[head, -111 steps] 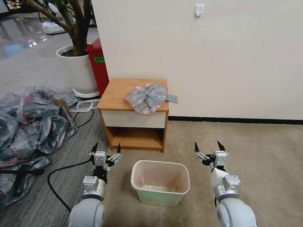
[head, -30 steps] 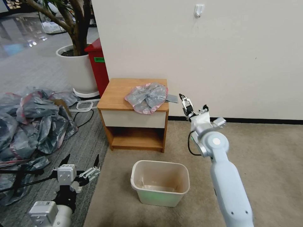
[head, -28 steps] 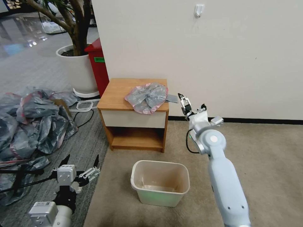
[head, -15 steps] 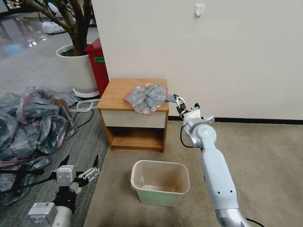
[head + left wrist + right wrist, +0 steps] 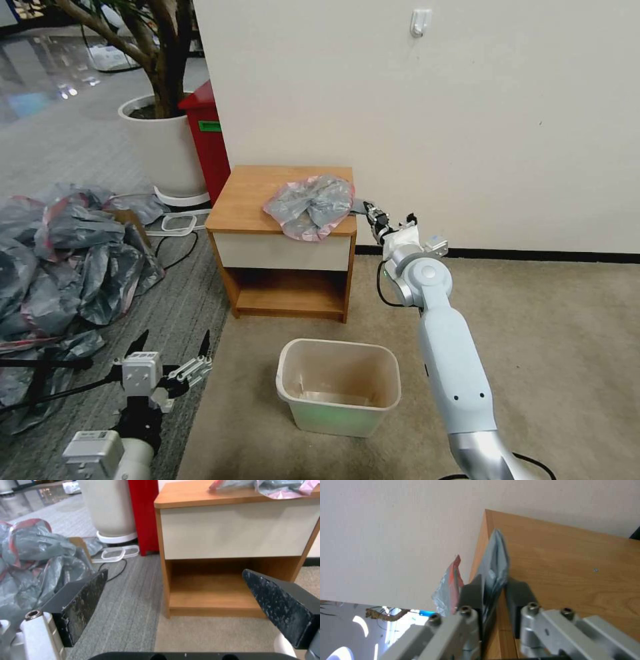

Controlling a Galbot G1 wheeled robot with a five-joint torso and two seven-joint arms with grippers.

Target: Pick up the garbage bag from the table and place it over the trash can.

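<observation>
Left gripper (image 5: 171, 356): held up to the left of the trash can, over grey floor; fingers spread wide, nothing between them.
Trash can (image 5: 339, 387): on the carpet, just in front of the table, upright.
Right gripper (image 5: 375, 215): at the table's right edge, fingers narrowed on the bag's overhanging grey flap.
Garbage bag (image 5: 312, 205): crumpled on the table top, right half.
Table (image 5: 257, 193): against the wall.
</observation>
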